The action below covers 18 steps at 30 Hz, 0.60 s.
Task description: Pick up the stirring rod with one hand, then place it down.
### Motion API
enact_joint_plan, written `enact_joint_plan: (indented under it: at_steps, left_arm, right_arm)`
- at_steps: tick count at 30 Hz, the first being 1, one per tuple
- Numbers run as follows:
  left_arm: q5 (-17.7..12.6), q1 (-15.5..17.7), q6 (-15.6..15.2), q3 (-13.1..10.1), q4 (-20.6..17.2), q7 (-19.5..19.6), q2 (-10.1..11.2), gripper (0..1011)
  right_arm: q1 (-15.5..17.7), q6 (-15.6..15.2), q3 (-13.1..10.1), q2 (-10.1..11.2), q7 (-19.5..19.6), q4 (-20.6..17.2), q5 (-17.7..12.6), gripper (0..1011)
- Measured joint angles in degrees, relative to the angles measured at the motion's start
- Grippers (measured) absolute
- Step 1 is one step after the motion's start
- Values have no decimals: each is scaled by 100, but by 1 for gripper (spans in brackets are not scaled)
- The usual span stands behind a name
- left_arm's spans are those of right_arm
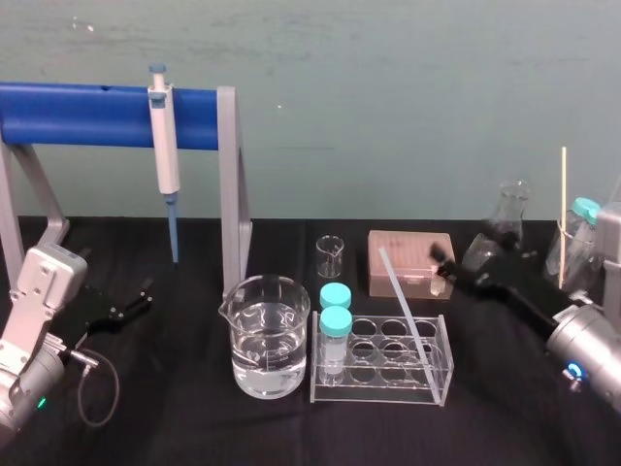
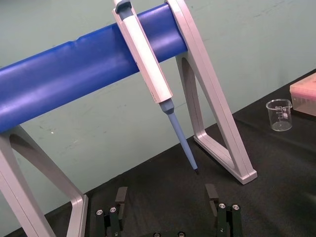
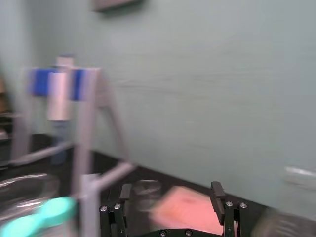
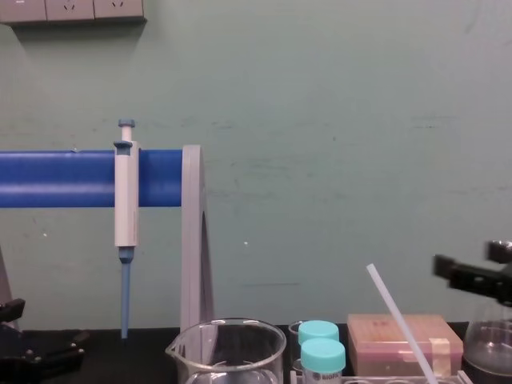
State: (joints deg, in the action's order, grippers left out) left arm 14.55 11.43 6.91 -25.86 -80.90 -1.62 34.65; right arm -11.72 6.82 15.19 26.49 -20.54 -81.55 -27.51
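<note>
The stirring rod (image 1: 406,306) is a thin translucent white stick. It leans in the clear test-tube rack (image 1: 441,374), with its upper end tilted back and to the left; in the chest view the stirring rod (image 4: 400,320) rises slanted above the rack. My right gripper (image 1: 441,270) hovers just right of the rod's upper end, apart from it. In the right wrist view the right gripper (image 3: 169,195) is open with nothing between its fingers. My left gripper (image 1: 131,301) rests low over the table at the far left, and the left gripper (image 2: 167,197) is open and empty.
A beaker of water (image 1: 267,335) stands left of the rack, and two teal-capped tubes (image 1: 336,320) sit in it. Behind are a small beaker (image 1: 330,254), a pink box (image 1: 410,262) and flasks (image 1: 509,209). A pipette (image 1: 165,146) hangs on the blue stand (image 1: 78,115).
</note>
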Motion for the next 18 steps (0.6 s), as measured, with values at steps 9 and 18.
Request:
enact_joint_plan:
  at_steps: [9,18]
  left_arm:
    - [0,0,0,0,0,0,0,1000]
    - [0,0,0,0,0,0,0,1000]
  right_arm:
    - [30,-1093,-178,-374,1926,298,878,1000]
    - [9,-1262,-209,-449,2042,435,968,1000]
